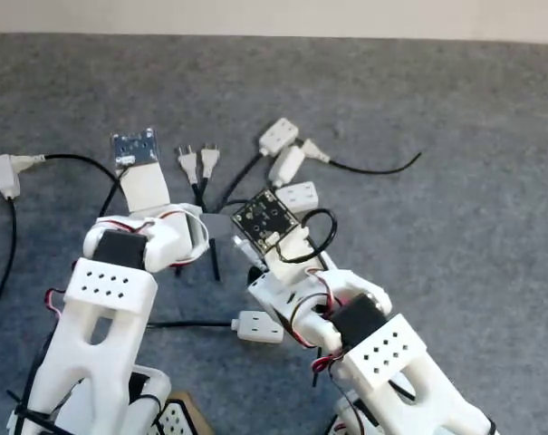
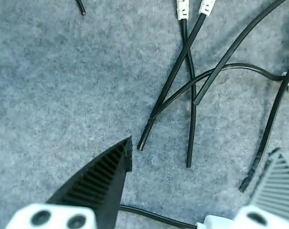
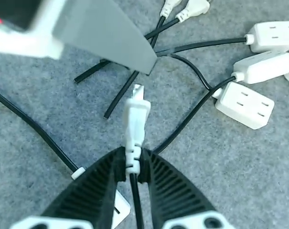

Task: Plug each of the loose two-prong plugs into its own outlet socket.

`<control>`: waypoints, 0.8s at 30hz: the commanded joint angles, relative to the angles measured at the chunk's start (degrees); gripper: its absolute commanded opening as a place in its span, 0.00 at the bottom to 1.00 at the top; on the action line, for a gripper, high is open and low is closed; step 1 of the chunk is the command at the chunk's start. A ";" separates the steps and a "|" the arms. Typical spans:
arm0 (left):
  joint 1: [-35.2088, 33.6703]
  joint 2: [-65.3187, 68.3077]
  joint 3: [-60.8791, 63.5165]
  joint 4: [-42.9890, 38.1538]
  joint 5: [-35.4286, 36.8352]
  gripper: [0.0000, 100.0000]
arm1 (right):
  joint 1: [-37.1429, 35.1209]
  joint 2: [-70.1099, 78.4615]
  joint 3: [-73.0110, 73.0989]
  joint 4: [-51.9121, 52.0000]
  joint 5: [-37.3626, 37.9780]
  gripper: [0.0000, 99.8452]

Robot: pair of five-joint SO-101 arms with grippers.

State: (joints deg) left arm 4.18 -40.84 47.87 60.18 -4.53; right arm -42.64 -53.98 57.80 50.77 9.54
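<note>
I have 1 white two-prong plug [image 3: 136, 112] in the right gripper [image 3: 133, 156]. Its jaws are pinched on the ribbed collar where the black cord enters, so the plug body and both prongs stick out ahead of the fingertips, low over the grey carpet [image 1: 455, 109]. The left gripper [image 2: 201, 148] hangs spread wide with nothing between its fingers, above a tangle of black cables [image 2: 192, 95]. In the right wrist view, 1 of its fingers sits just beyond the prongs.

I read this as the carry-and-align step for this plug: it is picked up but not yet inserted. The nearest outlet socket [image 3: 244, 105] lies off to the side of the prongs, near but apart, with slots showing on its upper face. Further sockets [image 3: 259, 67] lie beyond it. 2 loose plugs [image 1: 197, 161] lie side by side on the carpet ahead of the left arm, waiting their turn.

The next move calls for swinging the right wrist toward that nearest socket and squaring the prongs to 1 pair of slots. Since the slots face up, I will probably have to tip the prongs downward. The socket looks light and unanchored, so I expect it to slide under a push, and pinning it with the left gripper seems wise. My grip is far back on the collar, so the plug may pivot as I press.
</note>
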 commanded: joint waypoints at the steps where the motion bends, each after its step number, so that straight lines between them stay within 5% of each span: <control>1: 0.66 0.04 -1.36 -0.88 -0.26 0.42 | -0.40 -1.63 -0.92 0.84 -0.26 0.00; 10: 10.07 0.04 5.41 -2.73 1.14 0.42 | -0.04 -1.63 -4.70 3.12 -0.26 0.00; 24: 11.30 0.13 8.92 -5.01 1.05 0.42 | 0.04 -1.10 -16.84 12.18 -0.44 0.00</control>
State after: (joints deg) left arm 13.76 -40.92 56.57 55.34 -3.82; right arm -42.81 -53.89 45.41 62.81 9.54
